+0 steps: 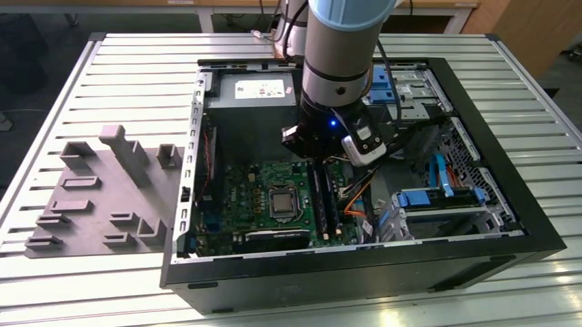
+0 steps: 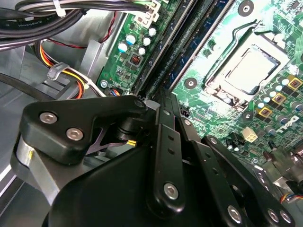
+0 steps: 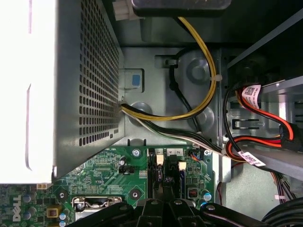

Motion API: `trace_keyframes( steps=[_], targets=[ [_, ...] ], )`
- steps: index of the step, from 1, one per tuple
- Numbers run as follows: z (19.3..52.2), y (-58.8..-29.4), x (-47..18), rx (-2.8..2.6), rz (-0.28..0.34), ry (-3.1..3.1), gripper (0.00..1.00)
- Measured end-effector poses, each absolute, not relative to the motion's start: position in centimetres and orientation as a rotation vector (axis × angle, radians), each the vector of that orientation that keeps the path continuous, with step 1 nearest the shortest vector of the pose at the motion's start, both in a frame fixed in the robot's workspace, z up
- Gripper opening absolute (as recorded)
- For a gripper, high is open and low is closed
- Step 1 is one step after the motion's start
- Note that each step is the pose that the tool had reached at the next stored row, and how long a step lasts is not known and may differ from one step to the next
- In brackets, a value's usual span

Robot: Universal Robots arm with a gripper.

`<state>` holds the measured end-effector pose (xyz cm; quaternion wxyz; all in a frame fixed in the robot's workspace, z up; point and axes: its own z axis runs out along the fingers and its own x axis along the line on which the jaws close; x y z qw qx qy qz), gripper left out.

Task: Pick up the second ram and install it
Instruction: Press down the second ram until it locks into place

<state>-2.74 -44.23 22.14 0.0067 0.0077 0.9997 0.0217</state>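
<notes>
1 arm over motherboard (image 1: 272, 197) | gripper (image 2: 163, 106) fingers pinched together at memory slots (image 1: 323, 201) | second ram (image 2: 201, 35) lies in slot | you should press straight, evenly, judging seating by latches.

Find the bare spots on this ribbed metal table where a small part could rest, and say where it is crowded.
Free: the ribbed metal table beyond the grey moulded holder tray, and the strip in front of it. Crowded: inside the open black computer case, where the arm's tool hangs over the green motherboard among cables.
</notes>
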Motion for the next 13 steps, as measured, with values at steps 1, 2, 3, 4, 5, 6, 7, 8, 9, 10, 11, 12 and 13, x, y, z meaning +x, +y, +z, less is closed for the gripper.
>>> trace_keyframes(
  steps=[1, 2, 3, 4, 5, 6, 7, 8, 9, 10, 11, 12, 13],
  targets=[
    [22.11, -44.23, -2.74, 0.024, 0.068, 3.127, 0.11],
    [22.06, -44.22, -2.74, 0.024, 0.068, 3.127, 0.11],
    [22.01, -44.23, -2.74, 0.024, 0.068, 3.127, 0.11],
    [21.97, -44.23, -2.74, 0.024, 0.067, 3.127, 0.11],
    [21.95, -44.23, -2.74, 0.024, 0.067, 3.127, 0.11],
    [21.94, -44.23, -2.74, 0.024, 0.068, 3.127, 0.11],
    [21.93, -44.23, -2.74, 0.024, 0.068, 3.127, 0.11],
    [21.93, -44.23, -2.74, 0.024, 0.068, 3.127, 0.11],
    [21.89, -44.23, -2.74, 0.024, 0.068, 3.127, 0.11],
    [21.86, -44.23, -2.74, 0.024, 0.068, 3.127, 0.11],
    [21.84, -44.23, -2.74, 0.024, 0.068, 3.127, 0.11],
    [21.83, -44.23, -2.74, 0.024, 0.068, 3.127, 0.11],
    [21.83, -44.23, -2.74, 0.024, 0.067, 3.127, 0.11]
  ],
)
